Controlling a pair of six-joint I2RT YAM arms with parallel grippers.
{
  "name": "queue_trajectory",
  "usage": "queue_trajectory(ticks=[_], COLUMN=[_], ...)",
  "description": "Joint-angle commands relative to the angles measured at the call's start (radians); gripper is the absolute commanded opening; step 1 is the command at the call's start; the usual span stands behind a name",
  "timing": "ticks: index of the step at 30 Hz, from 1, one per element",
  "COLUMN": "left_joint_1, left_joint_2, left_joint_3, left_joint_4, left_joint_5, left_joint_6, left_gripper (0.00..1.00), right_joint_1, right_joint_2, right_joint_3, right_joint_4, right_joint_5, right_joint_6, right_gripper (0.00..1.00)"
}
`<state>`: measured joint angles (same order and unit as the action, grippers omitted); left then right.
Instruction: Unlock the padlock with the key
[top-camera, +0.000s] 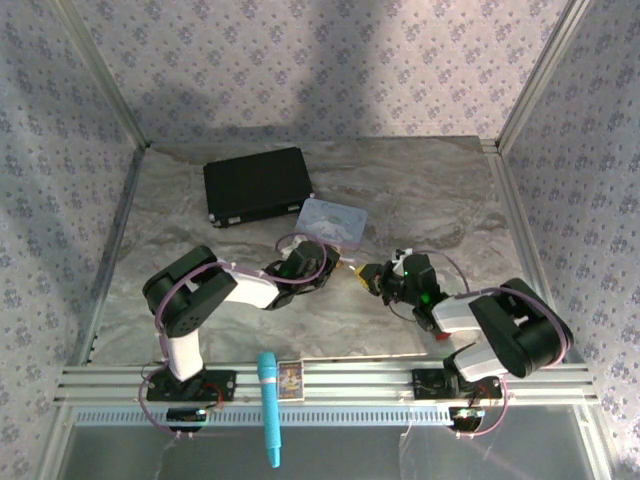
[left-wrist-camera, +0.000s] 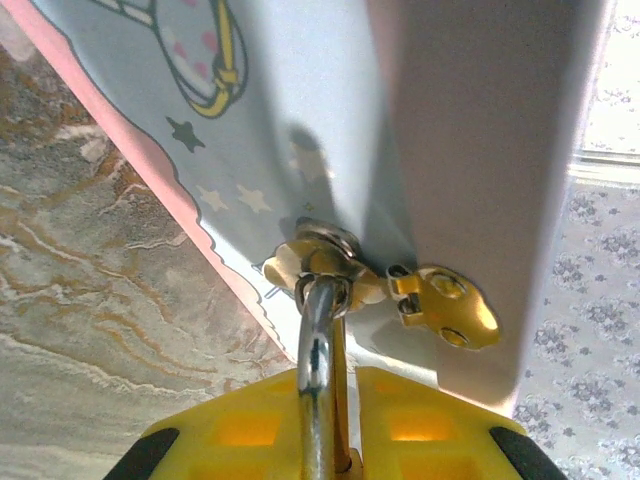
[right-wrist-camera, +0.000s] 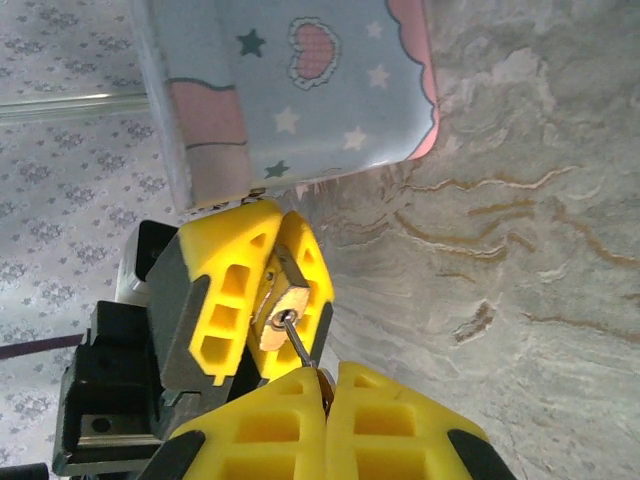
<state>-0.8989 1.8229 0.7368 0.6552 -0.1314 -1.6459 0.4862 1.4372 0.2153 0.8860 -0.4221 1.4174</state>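
The padlock (right-wrist-camera: 278, 305) hangs at the front of the pale blue tin (right-wrist-camera: 330, 90), its shackle (left-wrist-camera: 315, 350) threaded through the tin's gold clasp (left-wrist-camera: 340, 265). The left gripper (left-wrist-camera: 335, 400) is closed around the brass body and presents the keyhole end toward the other arm. The right gripper (right-wrist-camera: 325, 385) is pinched fully together on the key (right-wrist-camera: 298, 343). A thin silvery shaft pokes out from between its fingers, and the tip meets the keyway in the brass face (how deep it sits I cannot tell).

The weakest link looks to be the hold on the key. So little of it sits between the yellow pads that a twist may spin the pads around the key instead of turning the lock. If the key is not fully seated, the lock will probably refuse to turn, and forcing it could bend that slender shaft.

Alignment is the next worry. A push or twist off the keyway's axis would lever the padlock sideways. The body could then swivel in the left gripper's grip, or pivot on the shackle, and shed the key.

The tin is likely light and rests loose on the desk (right-wrist-camera: 530, 250), so any tug through the shackle may drag it and upset both arms' aim. A key dropped onto the desk would be very hard to pick up again.
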Motion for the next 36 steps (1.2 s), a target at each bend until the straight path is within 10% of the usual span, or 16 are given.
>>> queue_trajectory(ticks=[1,36], left_joint_1=[-0.006,-0.011], left_joint_2=[0.014,0.026], left_joint_3=[0.039,0.056], left_joint_4=[0.068,0.177], left_joint_5=[-0.018,0.04], left_joint_6=[-0.046,-0.068], left_gripper=[0.0,0.0], right_joint_1=[-0.002,-0.023], right_joint_2=[0.018,0.227], right_joint_3=[0.028,0.079], right_joint_4=[0.075,0.281], right_joint_5=[-0.039,-0.089], right_joint_6=[0.034,0.107], right_gripper=[0.0,0.0])
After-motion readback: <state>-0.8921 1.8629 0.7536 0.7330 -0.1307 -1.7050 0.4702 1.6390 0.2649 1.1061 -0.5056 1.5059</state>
